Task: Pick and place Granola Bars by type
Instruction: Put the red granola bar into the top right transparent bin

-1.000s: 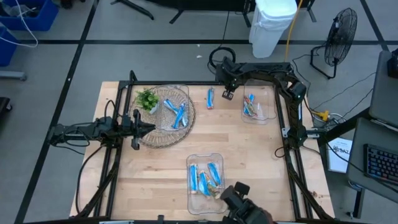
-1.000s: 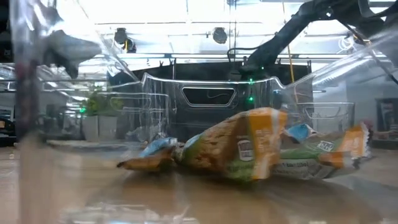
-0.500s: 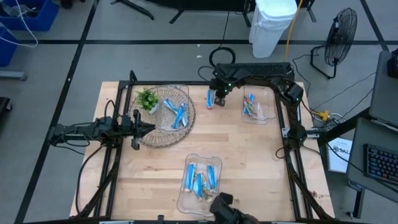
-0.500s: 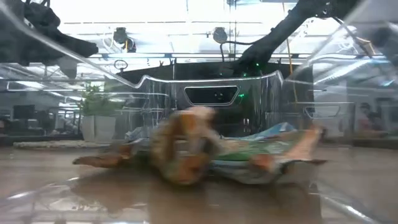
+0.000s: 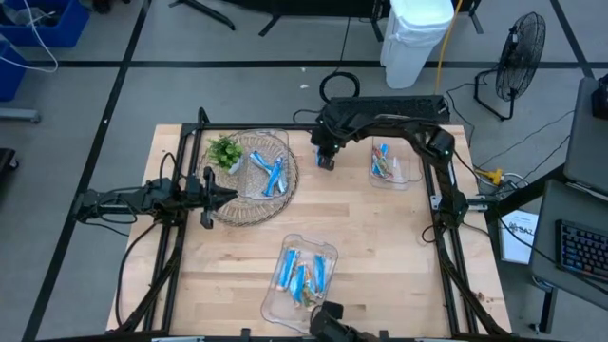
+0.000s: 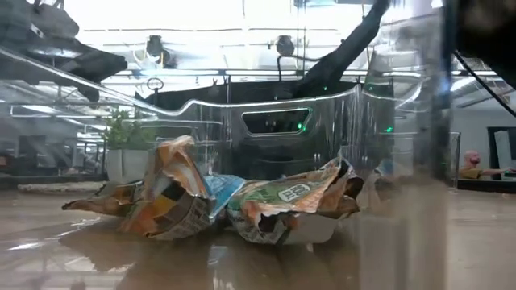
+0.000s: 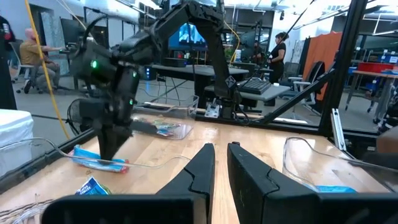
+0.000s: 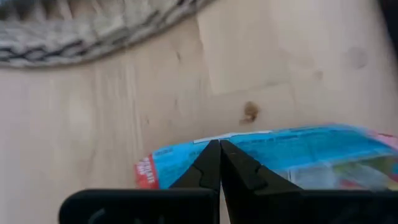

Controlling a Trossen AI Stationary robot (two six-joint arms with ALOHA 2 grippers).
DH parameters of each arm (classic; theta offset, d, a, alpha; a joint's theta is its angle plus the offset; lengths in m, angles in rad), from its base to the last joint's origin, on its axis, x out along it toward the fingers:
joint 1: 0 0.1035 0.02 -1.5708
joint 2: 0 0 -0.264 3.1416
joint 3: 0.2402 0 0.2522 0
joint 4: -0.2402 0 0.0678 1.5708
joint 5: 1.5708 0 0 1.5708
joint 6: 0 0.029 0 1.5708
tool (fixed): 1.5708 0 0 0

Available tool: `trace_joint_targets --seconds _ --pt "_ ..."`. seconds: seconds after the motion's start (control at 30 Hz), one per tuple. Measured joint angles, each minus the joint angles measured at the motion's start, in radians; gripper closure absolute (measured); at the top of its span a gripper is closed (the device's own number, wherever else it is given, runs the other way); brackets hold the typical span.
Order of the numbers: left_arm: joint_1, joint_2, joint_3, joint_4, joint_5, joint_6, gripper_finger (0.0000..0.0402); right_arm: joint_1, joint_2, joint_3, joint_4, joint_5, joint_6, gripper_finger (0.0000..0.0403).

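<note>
Bare counter [image 5: 380,228] lies open between the wicker basket [image 5: 249,204], the near tray [image 5: 275,296] and the far tray [image 5: 410,173]. The right gripper [image 5: 324,158] hangs over a lone bar [image 8: 280,162] between basket and far tray.

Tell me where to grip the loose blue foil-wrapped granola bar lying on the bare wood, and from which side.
Grip the blue foil-wrapped granola bar across its narrow width near mid-length, coming straight down from above. It lies flat on the wooden table, so only its long edges offer purchase. The right gripper already hangs over it; in the right wrist view its fingers look shut and would probably need opening first.
</note>
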Motion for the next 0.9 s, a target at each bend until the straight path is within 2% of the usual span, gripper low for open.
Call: trace_joint_targets --seconds 0.13,0.2,0.4,0.6,0.8,0.9 --pt "0.000 0.000 0.000 0.000 0.000 0.000 0.0353 0.009 0.020 0.002 0.004 0.063 -0.023 0.0403" --pt "0.000 0.000 0.000 0.000 0.000 0.000 0.0353 0.010 0.020 0.002 -0.005 0.062 -0.020 0.0403" --pt "0.000 0.000 0.000 0.000 0.000 0.000 0.0353 0.003 -0.036 0.002 -0.186 0.209 -0.005 0.0403" --pt "0.000 0.000 0.000 0.000 0.000 0.000 0.0353 -0.006 -0.091 0.002 -0.364 0.219 0.048 0.0403" --pt "0.000 0.000 0.000 0.000 0.000 0.000 0.0353 -0.003 -0.145 0.002 -0.334 0.293 0.103 0.0402" --pt "0.000 0.000 0.000 0.000 0.000 0.000 0.0353 -0.020 -0.157 0.002 -0.327 0.265 0.129 0.0384"
